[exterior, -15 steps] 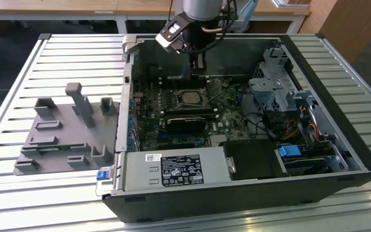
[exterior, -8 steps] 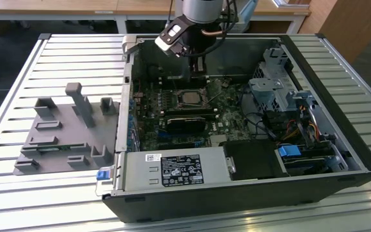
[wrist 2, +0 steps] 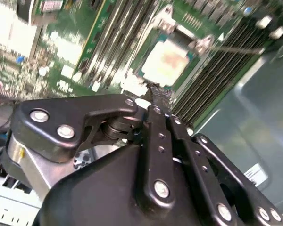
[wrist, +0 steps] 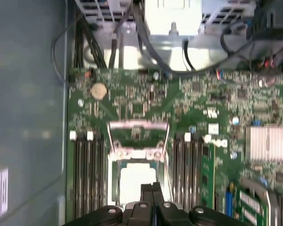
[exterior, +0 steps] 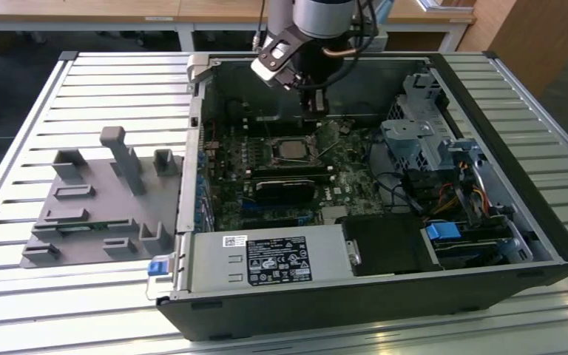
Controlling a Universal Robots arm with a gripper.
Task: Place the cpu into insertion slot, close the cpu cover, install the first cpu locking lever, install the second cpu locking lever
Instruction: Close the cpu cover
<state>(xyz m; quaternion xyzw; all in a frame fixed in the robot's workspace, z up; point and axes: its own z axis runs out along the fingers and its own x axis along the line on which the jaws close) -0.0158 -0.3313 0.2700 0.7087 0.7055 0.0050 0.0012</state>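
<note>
**benchrat:** Exterior view first. The gripper (exterior: 310, 103) hangs inside the open computer case (exterior: 383, 303), above the insertion slot (exterior: 274, 158) and slightly off one edge of it. The cpu (exterior: 291, 150) looks seated in the slot, grey top up.

**solderpaw:** Agreed. In the second wrist view the fingers (wrist 2: 151, 122) are pressed together with nothing between them, and the tips hover near the slot's edge. One locking lever (wrist 2: 236, 48) pokes out sideways from the slot, not hooked down. Can't tell which of the two it is.

**benchrat:** In the first wrist view the cpu cover (wrist: 138, 125) is flipped back off the slot, on the side away from the gripper (wrist: 152, 187). So I'd call closing the cover the step in hand.

**solderpaw:** My take is that closed fingers make a decent poker. Push on the cover's metal bar, not through the cut-out. Let it swing on its hinge, stay off the chip, and don't snag the lever wires beside the slot.
</note>
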